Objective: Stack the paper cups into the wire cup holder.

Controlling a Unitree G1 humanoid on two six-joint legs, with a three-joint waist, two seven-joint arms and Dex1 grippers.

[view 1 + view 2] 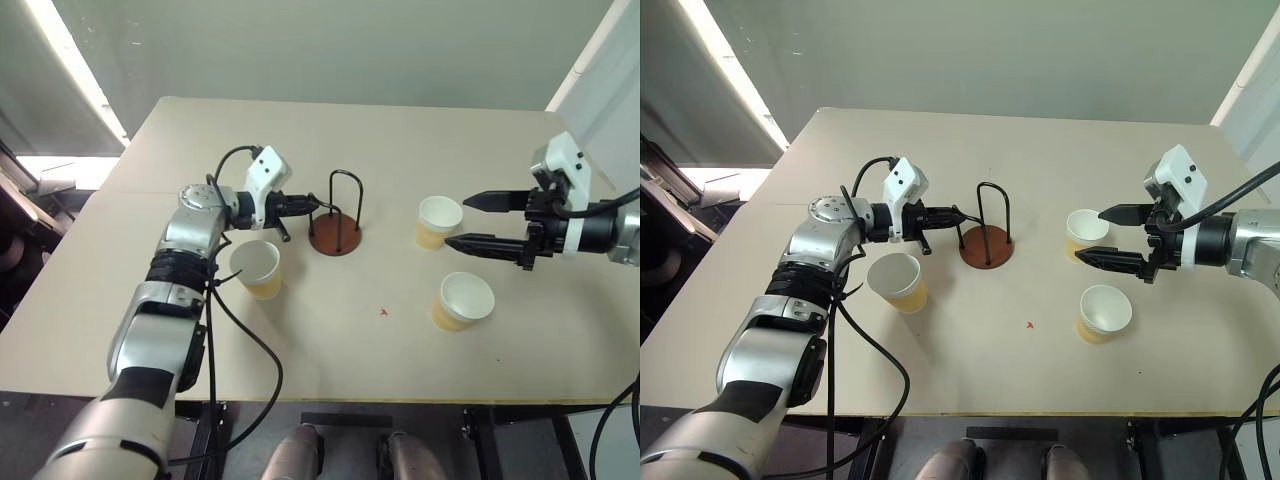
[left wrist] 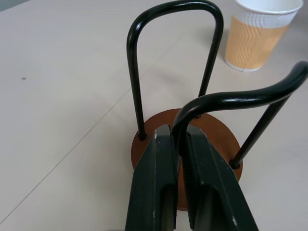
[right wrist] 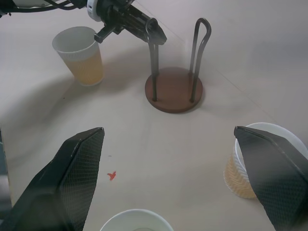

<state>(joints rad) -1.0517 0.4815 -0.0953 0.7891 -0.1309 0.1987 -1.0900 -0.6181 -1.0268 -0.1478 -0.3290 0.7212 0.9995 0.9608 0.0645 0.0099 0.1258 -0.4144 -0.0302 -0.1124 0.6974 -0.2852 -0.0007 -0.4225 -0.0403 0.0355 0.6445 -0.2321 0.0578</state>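
Paper cups (image 1: pixel 257 269) are tan-yellow with a wavy embossed pattern, white inside; wire cup holder (image 1: pixel 335 237) has black loops, reddish-brown base.

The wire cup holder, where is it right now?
The wire cup holder stands mid-table, between the left-side cup and two right-side cups, its near loop pinched by the left tool.

left hand (image 2: pixel 179 144) clamped on wire cup holder (image 2: pixel 192 103), paper cup (image 2: pixel 257 33) beyond

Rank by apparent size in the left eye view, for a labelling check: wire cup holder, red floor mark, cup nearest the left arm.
1. wire cup holder
2. cup nearest the left arm, nearly alike, unsure
3. red mark
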